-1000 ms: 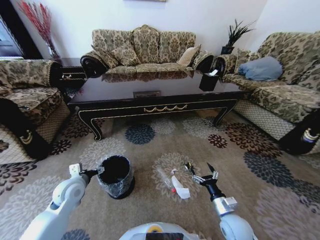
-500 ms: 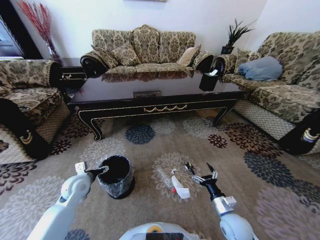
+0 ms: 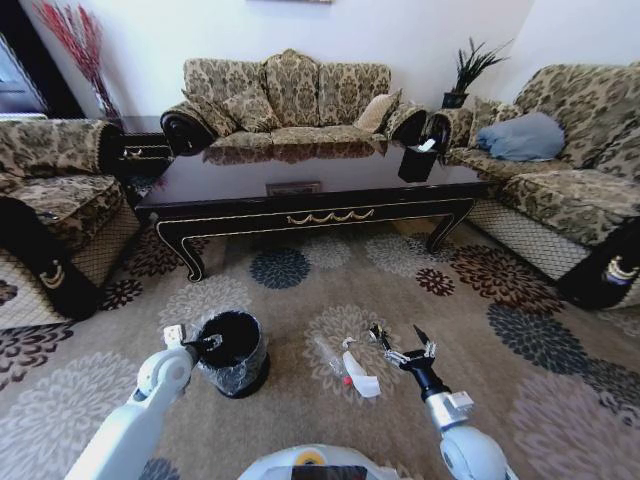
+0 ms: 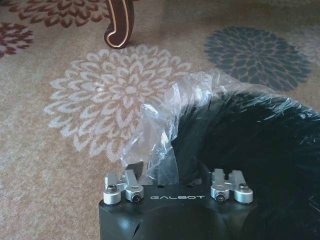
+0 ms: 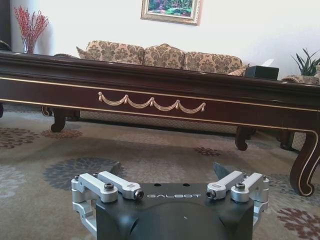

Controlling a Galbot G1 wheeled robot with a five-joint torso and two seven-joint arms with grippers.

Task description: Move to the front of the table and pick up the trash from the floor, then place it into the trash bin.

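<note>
Nearer the bag-lined black trash bin [image 3: 232, 352] now, left claw [image 3: 208, 343] state unclear; right claw [image 3: 402, 346] wide.

Head view: high vantage, facing forward and down over the carpet [image 3: 330, 290] toward the coffee table [image 3: 300, 190] and sofas beyond

Left wrist view: very close, angled down along the left gripper [image 4: 175, 172] onto the bin [image 4: 260, 150] rim and carpet; a table leg [image 4: 119, 22] at far edge

Right wrist view: low, near carpet level, facing level at the table front past the right gripper [image 5: 167, 172]

Shared: table and carpet in all three; bin [image 3: 232, 350] in head and left wrist views
</note>
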